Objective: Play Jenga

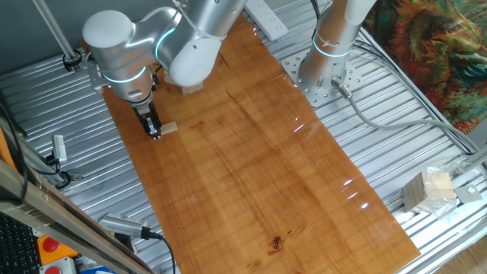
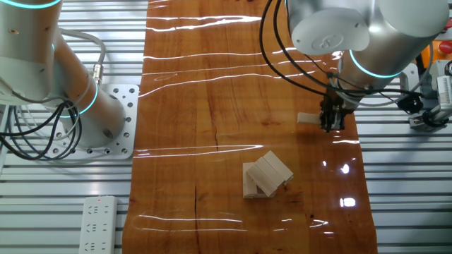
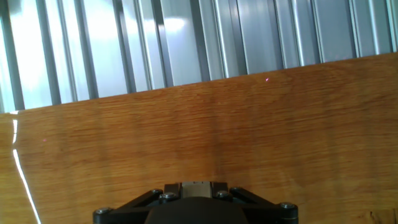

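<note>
The Jenga stack (image 2: 267,174), a small skewed pile of pale wood blocks, sits on the wooden board (image 2: 212,106). In one fixed view it is mostly hidden behind the arm, with only a corner (image 1: 192,89) showing. A single flat block (image 2: 308,118) lies low at the board's edge, also seen in one fixed view (image 1: 169,127). My gripper (image 2: 332,123) points down at that block's end, its jaws close together on it (image 1: 154,131). The hand view shows the gripper body, bare board (image 3: 249,124) and the ribbed metal table.
A second robot arm's base (image 2: 106,127) stands on the ribbed metal table beside the board. A power strip (image 2: 99,222) lies near the board's end. A pale beige-and-grey cube-like lump (image 1: 430,190) sits off the board. Cables and fixtures (image 2: 431,106) are close to my gripper.
</note>
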Robot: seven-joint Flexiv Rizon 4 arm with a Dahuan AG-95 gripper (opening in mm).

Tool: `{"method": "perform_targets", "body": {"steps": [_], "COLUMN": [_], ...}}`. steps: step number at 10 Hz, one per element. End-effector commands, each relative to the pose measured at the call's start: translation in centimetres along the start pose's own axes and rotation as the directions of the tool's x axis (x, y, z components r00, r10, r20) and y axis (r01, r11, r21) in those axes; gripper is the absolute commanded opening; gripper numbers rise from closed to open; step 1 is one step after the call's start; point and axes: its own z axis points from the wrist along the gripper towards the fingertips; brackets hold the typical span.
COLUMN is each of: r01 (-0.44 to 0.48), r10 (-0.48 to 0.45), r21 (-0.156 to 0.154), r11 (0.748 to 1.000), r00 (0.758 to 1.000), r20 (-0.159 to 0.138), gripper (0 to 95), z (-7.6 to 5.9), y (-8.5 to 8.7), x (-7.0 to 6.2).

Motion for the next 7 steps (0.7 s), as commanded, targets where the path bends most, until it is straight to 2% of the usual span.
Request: {"method": "perform_targets", "body": {"steps": [1,5,6,7], "r01": [0.006,-0.007,-0.008,-0.005], "r10": [-0.006,0.007,0.008,0.005], "r21": [-0.003,-0.001,0.006,0.005], "r11": [1.000,1.000,1.000,1.000], "r00": [1.000,1.000,1.000,1.000], "r20": [0.001,-0.004,-0.007,-0.009], "gripper": [57.0,57.0,57.0,38.0], "z": [0.0,0.2,0.1,-0.2], "y": [0.0,-0.3,-0.8,-1.2], "x": [0.0,0.3,0.9,1.5]}}
